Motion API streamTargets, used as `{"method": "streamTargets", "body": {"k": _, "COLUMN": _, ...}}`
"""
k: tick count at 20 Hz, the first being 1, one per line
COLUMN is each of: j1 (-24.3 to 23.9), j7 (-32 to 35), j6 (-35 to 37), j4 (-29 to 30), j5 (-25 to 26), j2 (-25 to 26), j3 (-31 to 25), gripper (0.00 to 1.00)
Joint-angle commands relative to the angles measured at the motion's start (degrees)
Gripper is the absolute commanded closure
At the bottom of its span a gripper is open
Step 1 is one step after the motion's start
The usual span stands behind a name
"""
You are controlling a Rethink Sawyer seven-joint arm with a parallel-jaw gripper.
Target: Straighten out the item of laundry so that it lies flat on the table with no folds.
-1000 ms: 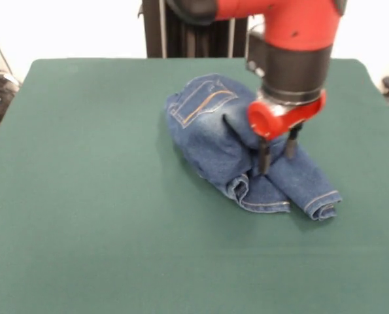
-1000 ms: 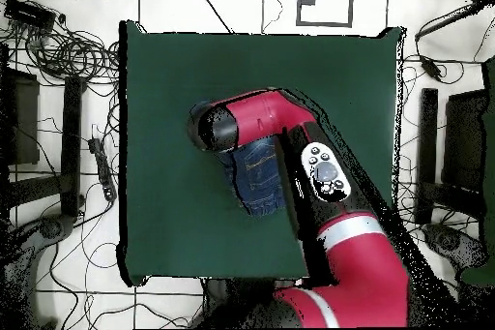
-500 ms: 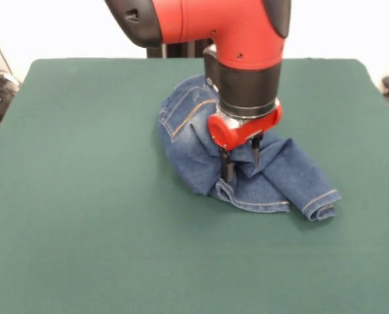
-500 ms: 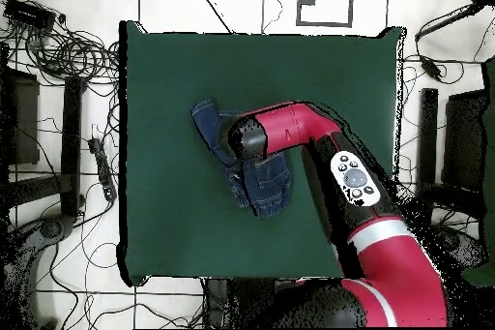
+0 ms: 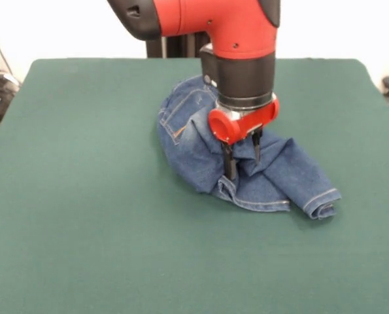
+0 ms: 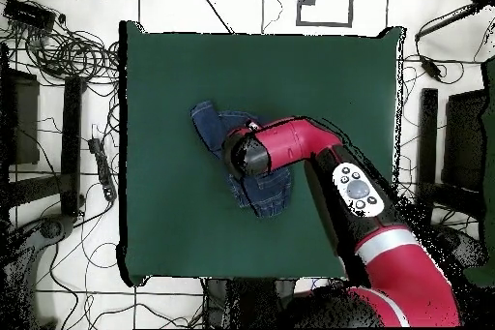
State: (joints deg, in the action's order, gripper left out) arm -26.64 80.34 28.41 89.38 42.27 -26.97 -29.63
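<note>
The item of laundry (image 5: 187,140), a small pair of blue jeans, lies bunched near the middle of the green table (image 5: 83,209). Its waist and pocket end is humped at the left. One leg runs right to a folded cuff (image 5: 321,206), with a second hem (image 5: 263,203) in front. My gripper (image 5: 242,160) points down into the middle of the heap, its fingers apart and straddling a ridge of denim. In the overhead view the jeans (image 6: 206,121) stick out on both sides of my red arm (image 6: 280,147), which hides the gripper.
Green cloth (image 6: 164,75) stretches wide on every side of the jeans. Cables (image 6: 68,50) and stands lie on the floor beyond the table's edges.
My arm has swung left in the front view, from the leg to the middle of the jeans. The denim there was pushed leftward and rebunched. Over the last half second it barely moved.
</note>
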Motion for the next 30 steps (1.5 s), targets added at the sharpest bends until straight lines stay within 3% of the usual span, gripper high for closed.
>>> {"method": "streamTargets", "body": {"k": 1, "j1": 1.1, "j7": -5.1, "j6": -0.8, "j4": 11.1, "j5": 3.7, "j2": 2.6, "j3": -2.6, "gripper": 0.0}}
{"method": "streamTargets", "body": {"k": 13, "j1": 4.0, "j7": 3.6, "j6": -10.9, "j4": 12.8, "j5": 6.6, "j2": 5.2, "j3": 2.5, "gripper": 0.0}}
{"method": "streamTargets", "body": {"k": 21, "j1": 6.3, "j7": 4.2, "j6": -10.7, "j4": 12.3, "j5": 4.8, "j2": 7.1, "j3": 3.7, "gripper": 0.0}}
{"method": "streamTargets", "body": {"k": 26, "j1": 10.8, "j7": 11.4, "j6": -17.4, "j4": 12.7, "j5": 4.8, "j2": 5.7, "j3": 8.6, "gripper": 0.0}}
{"method": "streamTargets", "body": {"k": 30, "j1": 11.2, "j7": 10.9, "j6": -17.5, "j4": 12.8, "j5": 3.2, "j2": 5.5, "j3": 9.2, "gripper": 0.0}}
